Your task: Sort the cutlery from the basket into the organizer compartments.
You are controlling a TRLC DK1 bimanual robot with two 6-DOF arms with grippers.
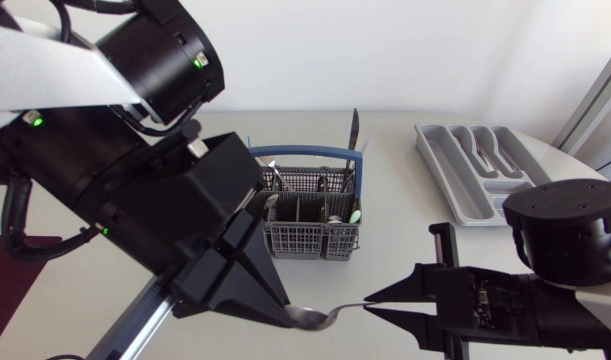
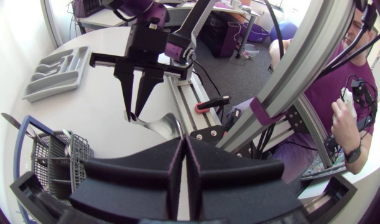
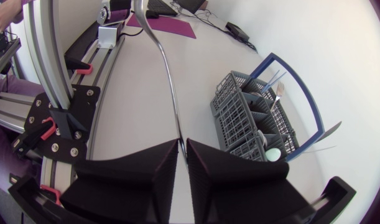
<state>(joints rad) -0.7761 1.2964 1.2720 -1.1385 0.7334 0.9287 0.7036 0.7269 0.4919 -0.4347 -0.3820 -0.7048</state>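
A metal spoon [image 1: 327,316] hangs aslant over the table's front part, between my two grippers. My left gripper [image 1: 285,318] is shut on its bowl end, and the bowl [image 2: 168,124] shows just past the closed fingers. My right gripper [image 1: 370,300] faces it, shut on the tip of the handle [image 3: 168,81], which runs ahead from between its fingers. In the left wrist view the right gripper [image 2: 134,115] points down at the spoon. The grey wire basket [image 1: 310,235] with a blue handle stands behind, with cutlery upright in it. The grey organizer [image 1: 455,185] lies at the back right.
A dark knife [image 1: 353,130] sticks up out of the basket's back. Some silver cutlery [image 1: 490,150] lies in the organizer's compartments. My left arm's bulk hangs over the table's left half. The basket [image 3: 252,124] is ahead and to the side of my right gripper.
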